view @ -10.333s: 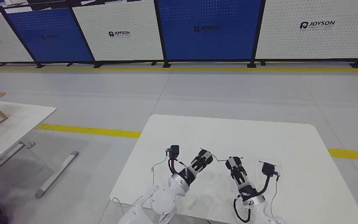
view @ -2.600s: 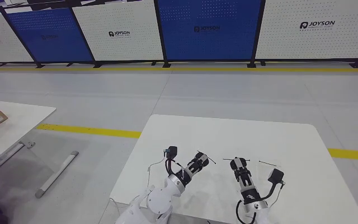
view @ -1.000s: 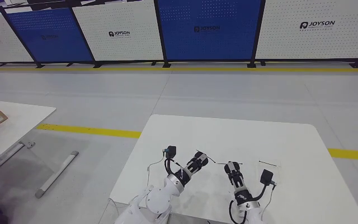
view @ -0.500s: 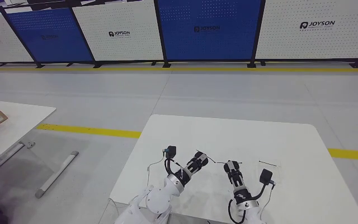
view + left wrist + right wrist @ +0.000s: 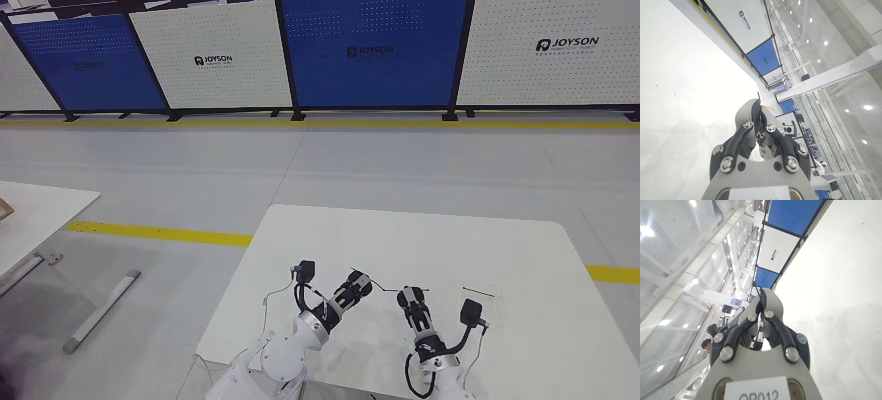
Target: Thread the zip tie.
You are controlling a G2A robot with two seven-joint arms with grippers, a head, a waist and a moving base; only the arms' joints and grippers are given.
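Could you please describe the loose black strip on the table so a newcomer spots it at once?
On the white table, find the left gripper and right gripper, each clamped on a zip tie. The loose strip lies flat just to the top view's right of them, the only black strip nothing holds.

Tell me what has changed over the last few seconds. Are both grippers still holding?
The right gripper has moved back toward the left gripper, narrowing the gap between them. Both stay shut on the zip tie. The left gripper and the spare tie lying on the table have not moved.
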